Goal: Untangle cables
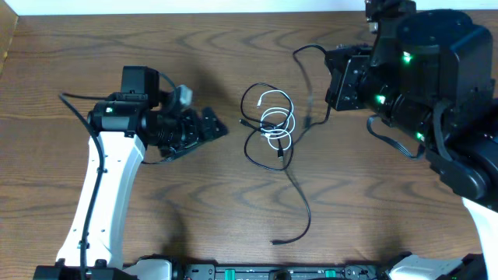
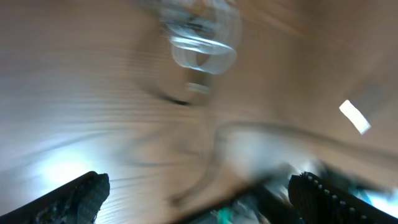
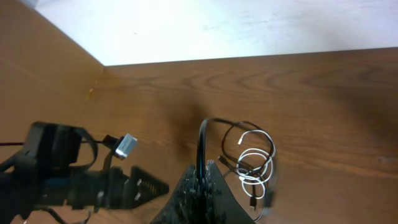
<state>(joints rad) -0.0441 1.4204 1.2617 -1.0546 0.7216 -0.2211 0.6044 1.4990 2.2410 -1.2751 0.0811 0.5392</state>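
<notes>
The cables (image 1: 268, 124) lie as a loose tangle at the table's middle: a white cable (image 1: 278, 124) coiled in small loops among black loops, and a black tail (image 1: 303, 210) trailing toward the front edge. In the right wrist view the white coil (image 3: 255, 163) sits just right of my right gripper (image 3: 204, 171), which is shut on a black cable (image 3: 202, 140) rising from between its fingers. Overhead, the right gripper (image 1: 331, 93) hangs right of the tangle. My left gripper (image 1: 214, 124) stands open, left of the tangle and apart from it. The left wrist view is blurred, its fingers (image 2: 87, 193) wide apart.
The bulky right arm (image 1: 436, 85) fills the back right corner. The white left arm (image 1: 109, 187) reaches in from the front left. A pale wall edge (image 3: 217, 31) runs along the table's far side. Bare wood (image 1: 194, 210) surrounds the tangle.
</notes>
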